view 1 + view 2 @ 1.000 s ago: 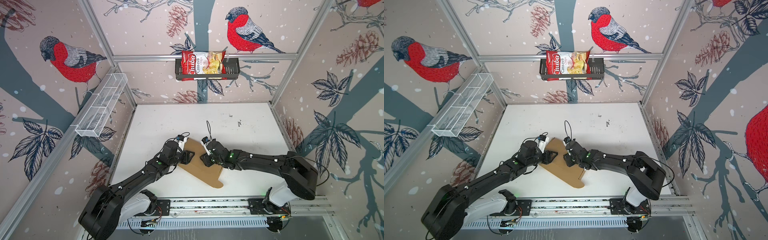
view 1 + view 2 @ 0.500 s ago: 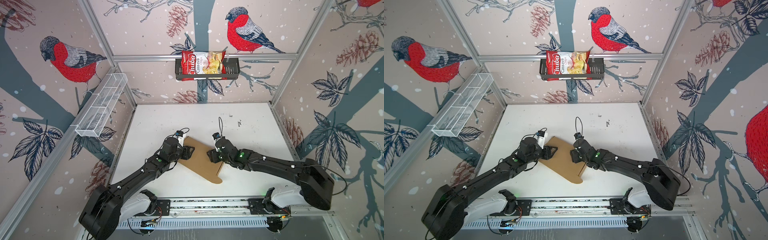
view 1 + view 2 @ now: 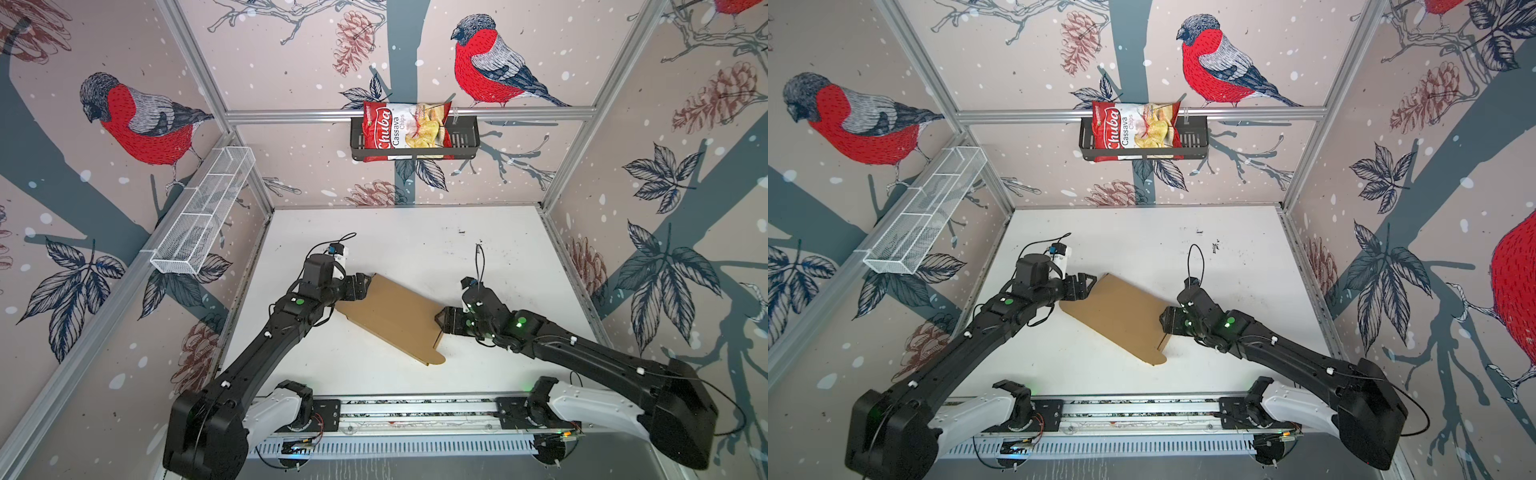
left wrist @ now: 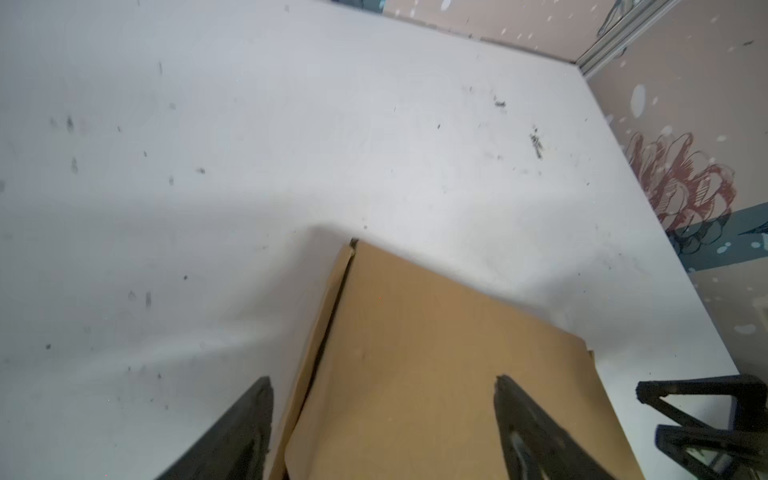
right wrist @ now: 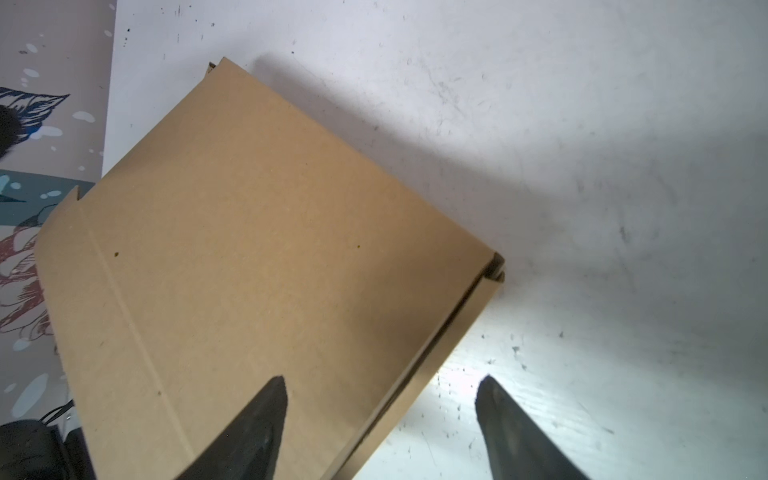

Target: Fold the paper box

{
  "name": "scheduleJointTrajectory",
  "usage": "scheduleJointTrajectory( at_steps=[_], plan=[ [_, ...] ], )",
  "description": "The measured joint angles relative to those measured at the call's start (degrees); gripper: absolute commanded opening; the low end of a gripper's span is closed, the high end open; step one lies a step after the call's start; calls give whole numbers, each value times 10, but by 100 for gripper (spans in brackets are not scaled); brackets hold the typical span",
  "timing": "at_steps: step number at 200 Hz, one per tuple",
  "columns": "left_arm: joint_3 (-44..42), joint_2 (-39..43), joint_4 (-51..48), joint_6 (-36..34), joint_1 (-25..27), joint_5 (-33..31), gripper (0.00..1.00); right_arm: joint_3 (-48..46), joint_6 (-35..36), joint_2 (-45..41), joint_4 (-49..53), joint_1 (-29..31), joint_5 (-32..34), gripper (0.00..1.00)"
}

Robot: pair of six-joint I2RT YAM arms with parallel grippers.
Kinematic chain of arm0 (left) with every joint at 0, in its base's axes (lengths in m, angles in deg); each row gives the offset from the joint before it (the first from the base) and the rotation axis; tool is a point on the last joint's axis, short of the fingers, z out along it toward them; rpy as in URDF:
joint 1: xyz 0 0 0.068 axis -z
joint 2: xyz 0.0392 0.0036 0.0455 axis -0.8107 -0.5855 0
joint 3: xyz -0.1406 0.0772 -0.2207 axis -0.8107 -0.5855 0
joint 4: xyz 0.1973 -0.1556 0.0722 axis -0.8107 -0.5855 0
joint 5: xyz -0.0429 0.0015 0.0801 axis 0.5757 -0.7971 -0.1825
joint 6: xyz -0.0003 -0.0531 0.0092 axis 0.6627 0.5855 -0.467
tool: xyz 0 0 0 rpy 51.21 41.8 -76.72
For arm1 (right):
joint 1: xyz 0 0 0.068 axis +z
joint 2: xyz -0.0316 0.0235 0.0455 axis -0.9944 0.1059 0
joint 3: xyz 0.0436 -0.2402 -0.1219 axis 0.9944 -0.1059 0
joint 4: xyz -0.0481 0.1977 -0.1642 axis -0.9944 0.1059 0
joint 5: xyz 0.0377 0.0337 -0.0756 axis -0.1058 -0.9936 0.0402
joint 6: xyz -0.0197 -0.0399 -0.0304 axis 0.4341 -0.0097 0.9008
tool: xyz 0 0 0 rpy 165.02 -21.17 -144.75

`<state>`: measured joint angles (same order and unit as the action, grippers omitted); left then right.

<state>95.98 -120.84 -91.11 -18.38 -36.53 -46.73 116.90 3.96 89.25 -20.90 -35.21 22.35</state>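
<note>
At its 10 o'clock end the left gripper (image 3: pixel 363 286) is spread wide and empty. The paper box (image 3: pixel 395 318) is laid flat just 6 o'clock of the centre of the table (image 3: pixel 415 241), and at its 3 o'clock edge the right gripper (image 3: pixel 442 322) is likewise parted, nothing held. Left ungripped, the box could be skidded or sprung open by a brushing finger. Its long axis is run from 10 to 4 o'clock, the rounded tab (image 3: pixel 434 358) pointed toward 5 o'clock.

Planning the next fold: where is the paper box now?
In both top views the paper box lies on the white table near its middle, between the left gripper and the right gripper.
</note>
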Motion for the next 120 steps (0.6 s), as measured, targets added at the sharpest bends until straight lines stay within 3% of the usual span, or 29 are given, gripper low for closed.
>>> scheduleJointTrajectory(
  at_steps=[73, 105, 120],
  plan=[
    [-3, -80, -39, -16, -25, 63, 70, -46, -40, 17, -67, -31, -104, 77],
    [-3, -127, -33, -32, -26, 118, 51, -48, -40, 35, -93, -44, -132, 76],
    [-6, -136, -36, -39, -26, 124, 47, -47, -39, 39, -97, -51, -136, 76]
  ],
)
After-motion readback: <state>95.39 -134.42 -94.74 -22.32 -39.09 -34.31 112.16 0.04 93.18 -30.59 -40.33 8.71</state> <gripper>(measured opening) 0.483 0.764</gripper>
